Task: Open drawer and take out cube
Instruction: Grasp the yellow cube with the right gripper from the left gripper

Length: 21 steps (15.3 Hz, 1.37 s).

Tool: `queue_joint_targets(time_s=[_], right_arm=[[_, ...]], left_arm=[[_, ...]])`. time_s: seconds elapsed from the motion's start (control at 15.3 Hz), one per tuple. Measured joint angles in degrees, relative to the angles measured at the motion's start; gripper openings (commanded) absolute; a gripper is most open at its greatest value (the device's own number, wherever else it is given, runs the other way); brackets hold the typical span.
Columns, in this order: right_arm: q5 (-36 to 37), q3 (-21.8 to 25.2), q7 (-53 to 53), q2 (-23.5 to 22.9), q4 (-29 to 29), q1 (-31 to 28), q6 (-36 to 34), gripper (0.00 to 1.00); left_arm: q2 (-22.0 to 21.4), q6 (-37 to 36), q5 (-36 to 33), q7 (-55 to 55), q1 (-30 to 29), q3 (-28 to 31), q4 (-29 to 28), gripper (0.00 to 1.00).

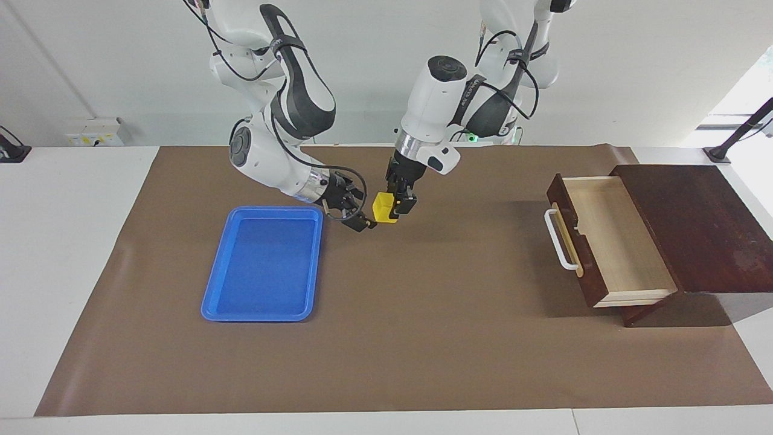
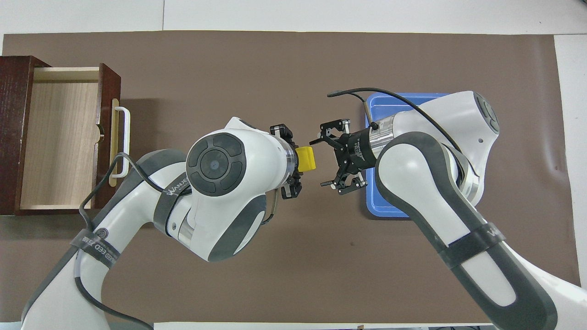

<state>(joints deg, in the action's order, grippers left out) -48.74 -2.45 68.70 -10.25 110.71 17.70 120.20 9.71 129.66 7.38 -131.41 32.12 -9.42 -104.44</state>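
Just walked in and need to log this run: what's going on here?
The drawer is pulled open and looks empty. The left gripper holds the yellow cube in the air over the brown mat, about mid-table. The right gripper, fingers open, is right beside the cube, apparently lined up to take it. A blue tray lies toward the right arm's end of the table.

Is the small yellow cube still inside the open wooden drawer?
No, the left gripper holds the yellow cube above the mat, and the drawer shows only bare wood.

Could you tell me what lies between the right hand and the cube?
Nothing: in the overhead view only bare mat separates the open right hand from the cube.
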Motion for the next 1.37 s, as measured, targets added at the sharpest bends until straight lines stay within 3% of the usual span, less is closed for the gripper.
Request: queue_joint_targets(time_s=[1.04, 1.11, 1.17, 1.24, 1.37], right_arm=[[-0.5, 0.1, 0.8, 0.0, 0.8, 2.2, 2.1, 1.00], [-0.5, 0.0, 0.8, 0.0, 0.8, 2.3, 2.1, 0.84], [-0.5, 0.0, 0.8, 0.0, 0.8, 2.3, 2.2, 0.58], [-0.5, 0.0, 0.8, 0.0, 0.8, 2.4, 2.4, 0.01], [-0.6, -0.1, 0.8, 0.0, 0.8, 2.5, 3.0, 0.00]], left_arm=[[0.0, 0.1, 0.0, 0.3, 0.4, 0.1, -0.6, 0.00], [0.0, 0.1, 0.0, 0.3, 0.4, 0.1, -0.6, 0.00], [0.0, 0.1, 0.0, 0.3, 0.4, 0.1, -0.7, 0.00], [0.0, 0.1, 0.0, 0.3, 0.4, 0.1, -0.7, 0.00], [0.0, 0.1, 0.0, 0.3, 0.4, 0.1, -0.7, 0.00]])
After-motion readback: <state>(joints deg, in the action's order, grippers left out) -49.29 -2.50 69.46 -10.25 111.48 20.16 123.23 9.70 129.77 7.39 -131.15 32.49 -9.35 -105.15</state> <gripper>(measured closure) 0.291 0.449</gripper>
